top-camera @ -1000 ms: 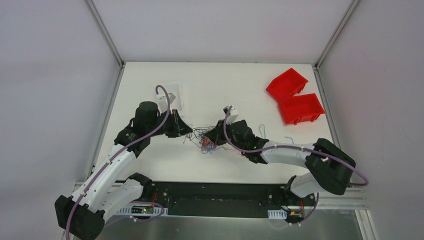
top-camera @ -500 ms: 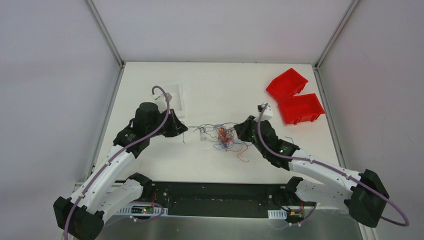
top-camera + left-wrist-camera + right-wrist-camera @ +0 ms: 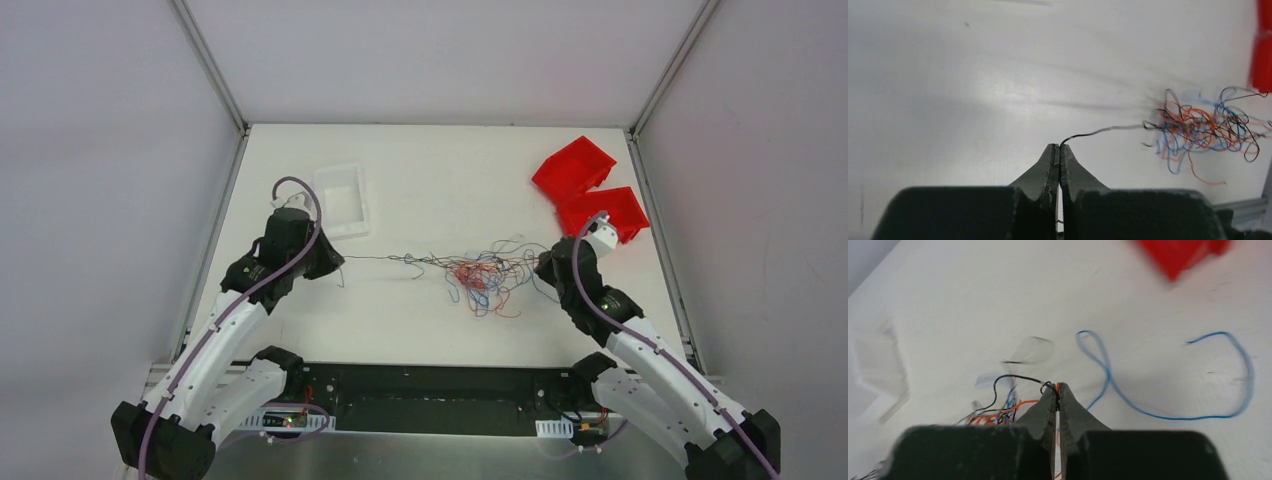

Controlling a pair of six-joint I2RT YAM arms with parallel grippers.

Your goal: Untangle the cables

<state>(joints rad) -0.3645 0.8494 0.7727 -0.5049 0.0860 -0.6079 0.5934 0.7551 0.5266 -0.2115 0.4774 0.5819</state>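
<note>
Two pinches are held across the table (image 3: 430, 170): the cables (image 3: 486, 275) lie bunched between its middle and right edge. The left gripper (image 3: 1059, 150) is closed tight on one black strand (image 3: 1103, 130), which is drawn straight toward the left edge. The right gripper (image 3: 1057, 390) is clamped on the right fringe of the bunch. The pull should be made slowly and level, so the knot is loosened rather than cinched. Crossings inside the bunch cannot be made out.

A lab test cell — bare white walls (image 3: 420, 55), framed table (image 3: 420, 170).
</note>
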